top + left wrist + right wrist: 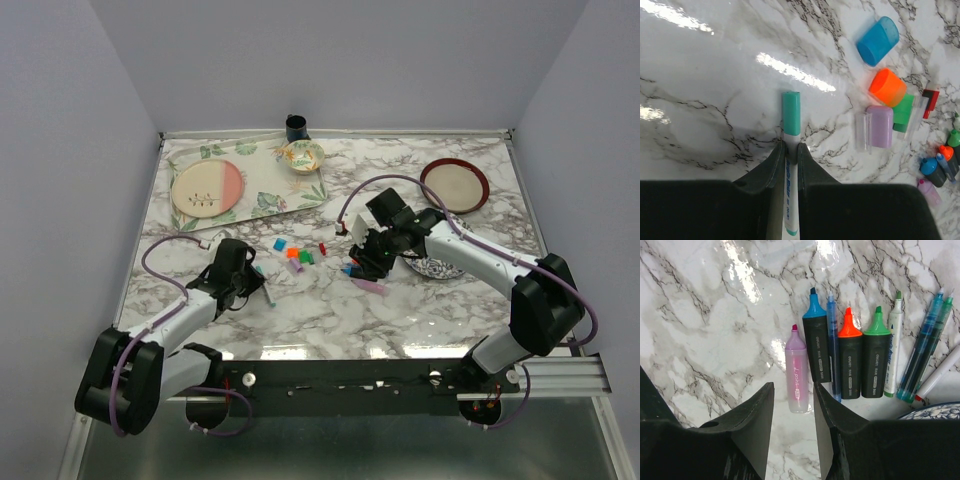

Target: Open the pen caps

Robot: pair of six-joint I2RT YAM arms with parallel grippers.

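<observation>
Left gripper (788, 147) pinches a white pen (790, 200), print unreadable, teal cap (791, 112) just beyond its fingertips. Right gripper (794, 390) is spread near "deli" highlighters (850, 365).

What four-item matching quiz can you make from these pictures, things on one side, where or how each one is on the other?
Things
1. white pen with teal cap
2. loose blue plastic cap
3. translucent purple highlighter
4. black highlighter with orange tip

Places or states
A. uncapped, in line with the gap of the open right gripper
B. clamped in the left gripper
C. uncapped, right beside the green-tipped black highlighter
D. lying on the marble table, on no pen

Pairs: 1-B, 2-D, 3-A, 4-C
</observation>
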